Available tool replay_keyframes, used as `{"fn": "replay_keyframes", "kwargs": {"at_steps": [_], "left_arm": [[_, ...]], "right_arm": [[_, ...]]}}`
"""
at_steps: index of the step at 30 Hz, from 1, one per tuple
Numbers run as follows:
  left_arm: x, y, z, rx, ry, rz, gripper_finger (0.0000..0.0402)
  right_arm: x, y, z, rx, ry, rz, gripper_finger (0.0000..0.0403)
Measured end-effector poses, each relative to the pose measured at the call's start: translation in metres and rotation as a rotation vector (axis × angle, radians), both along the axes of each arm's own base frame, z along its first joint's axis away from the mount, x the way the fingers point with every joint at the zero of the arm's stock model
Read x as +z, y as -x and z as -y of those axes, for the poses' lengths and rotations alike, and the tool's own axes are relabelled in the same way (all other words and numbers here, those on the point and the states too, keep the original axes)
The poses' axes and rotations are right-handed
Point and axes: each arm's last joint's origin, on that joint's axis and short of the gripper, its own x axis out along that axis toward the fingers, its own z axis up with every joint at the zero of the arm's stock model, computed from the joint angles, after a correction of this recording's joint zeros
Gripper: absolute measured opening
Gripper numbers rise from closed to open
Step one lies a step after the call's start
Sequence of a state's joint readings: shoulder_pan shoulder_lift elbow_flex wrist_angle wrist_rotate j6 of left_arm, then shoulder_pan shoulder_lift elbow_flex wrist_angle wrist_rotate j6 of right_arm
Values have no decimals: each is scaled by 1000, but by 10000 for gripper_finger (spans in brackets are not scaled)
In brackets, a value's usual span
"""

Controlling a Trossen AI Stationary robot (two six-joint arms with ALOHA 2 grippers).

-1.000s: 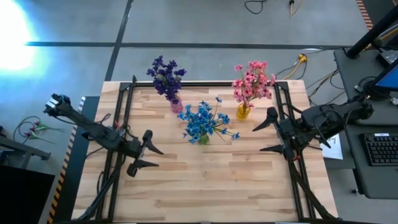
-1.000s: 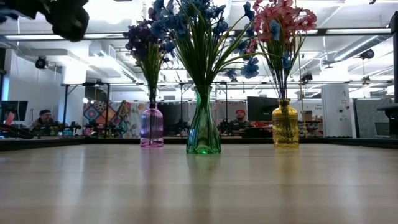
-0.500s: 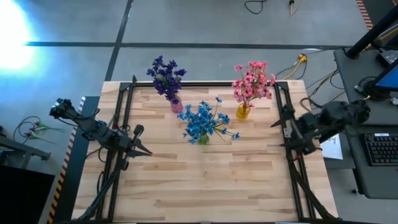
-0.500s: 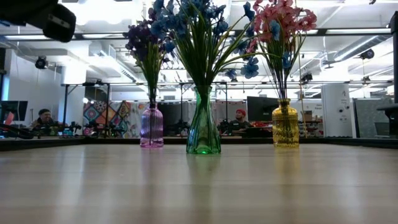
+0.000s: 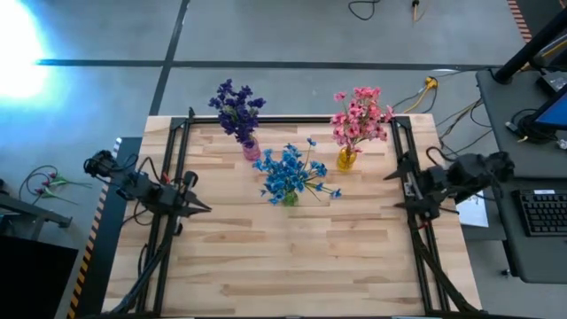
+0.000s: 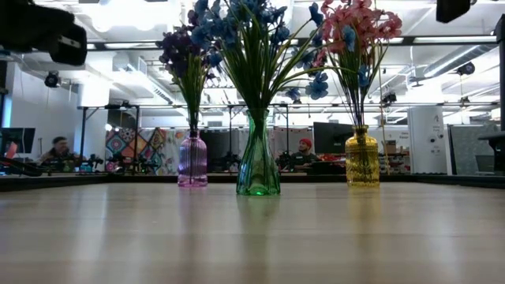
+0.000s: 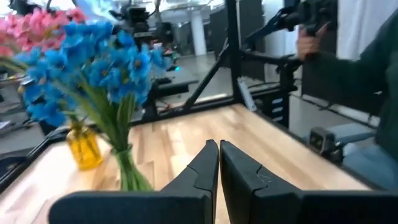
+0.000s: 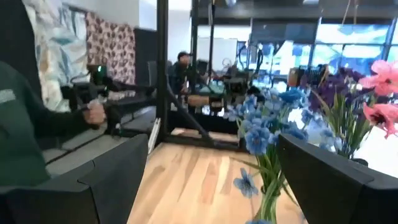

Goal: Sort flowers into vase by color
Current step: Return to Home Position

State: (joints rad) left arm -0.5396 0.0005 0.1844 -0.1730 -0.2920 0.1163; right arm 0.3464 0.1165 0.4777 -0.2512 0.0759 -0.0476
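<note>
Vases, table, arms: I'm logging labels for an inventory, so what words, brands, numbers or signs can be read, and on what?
No text is readable.
The violet vase, green vase and yellow vase bear no print.
The keyboard keys are too small to read.

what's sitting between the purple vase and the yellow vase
The green vase of blue flowers stands between them in the low view; the high view shows it set slightly forward of their line.
</note>
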Motion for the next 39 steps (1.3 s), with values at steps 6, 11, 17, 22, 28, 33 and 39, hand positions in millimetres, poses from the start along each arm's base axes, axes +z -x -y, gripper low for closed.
{"fn": "replay_keyframes", "kwargs": {"at_steps": [6,11,17,22,28,33,39], "left_arm": [[-5,-1,-1,48,-27,-14,0],[-7,-2,-2,83,-58,-27,0],[-6,-3,-4,162,-45,-20,0],[-4,-3,-7,261,-12,-6,0],[-4,-4,-6,256,-4,-11,0],[-5,-4,-6,266,185,-39,0],[-7,-6,-5,266,218,-64,0]], "right_arm": [[-23,-15,-3,-68,-1,64,343],[-45,-27,-6,-130,43,85,330],[-79,-36,-8,-176,144,99,325],[-97,-39,-7,-262,122,138,325],[-95,-39,-7,-252,103,155,325],[-95,-39,-4,-387,147,134,325],[-95,-39,-3,-415,122,126,325]]}}
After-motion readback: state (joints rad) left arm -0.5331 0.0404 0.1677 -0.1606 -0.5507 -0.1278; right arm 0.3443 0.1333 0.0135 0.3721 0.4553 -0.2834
